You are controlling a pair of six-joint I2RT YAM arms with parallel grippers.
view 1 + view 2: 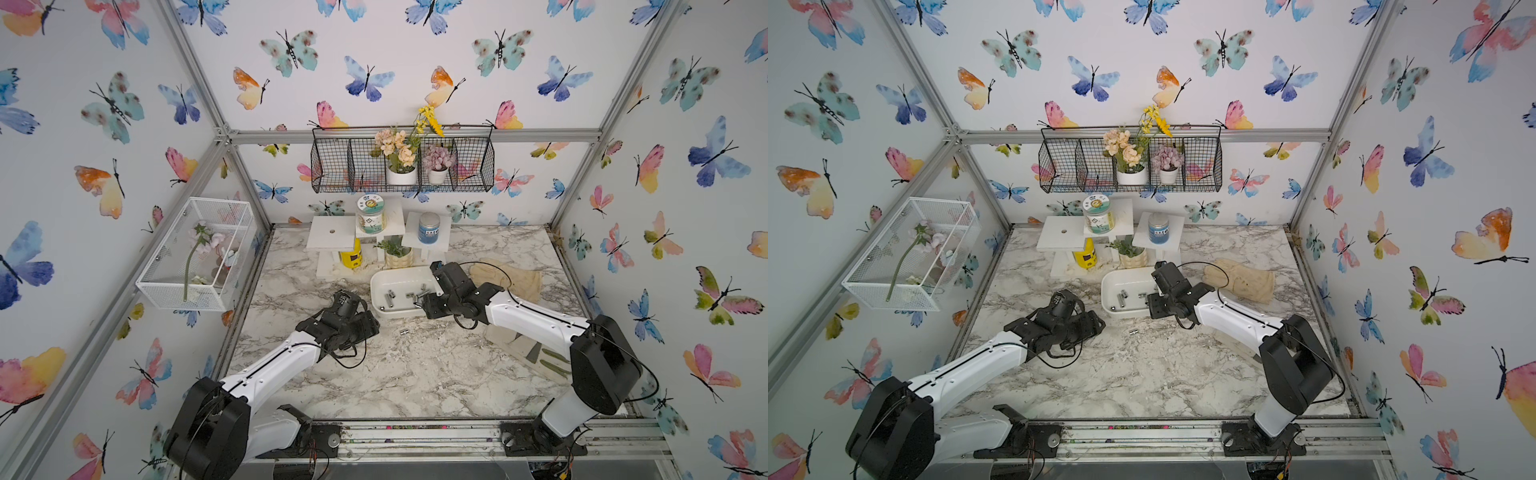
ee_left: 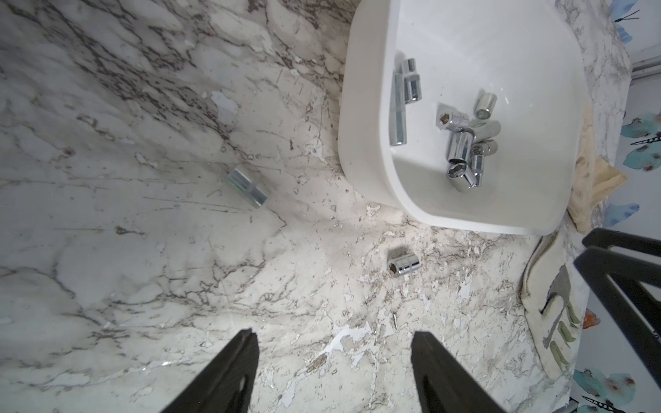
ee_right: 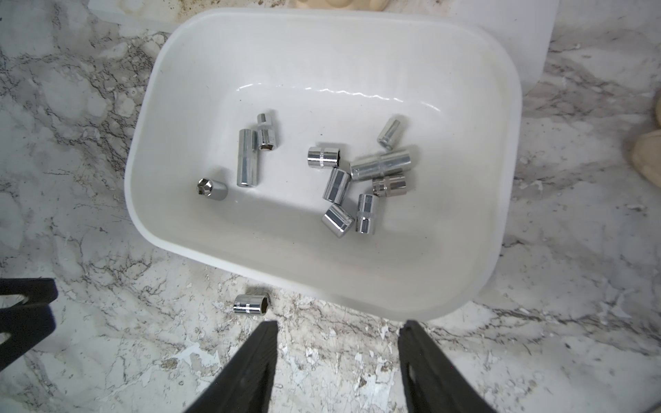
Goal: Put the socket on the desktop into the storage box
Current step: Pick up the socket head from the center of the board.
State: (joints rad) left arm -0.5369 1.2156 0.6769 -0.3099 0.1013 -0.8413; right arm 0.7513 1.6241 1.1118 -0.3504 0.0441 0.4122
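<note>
We see a socket (image 1: 404,331) lying on its side on the counter (image 1: 415,382). It is just beside the storage box (image 1: 376,291) wall that faces the counter's front edge, and its long axis runs about parallel to that edge. The right tool (image 3: 339,323), jaws apart and empty, hangs close and seems nearer. The left tool (image 2: 334,336), also wide and empty, stands farther. We judge the right tool must turn, since its fingers line up along the socket's axis.
</note>
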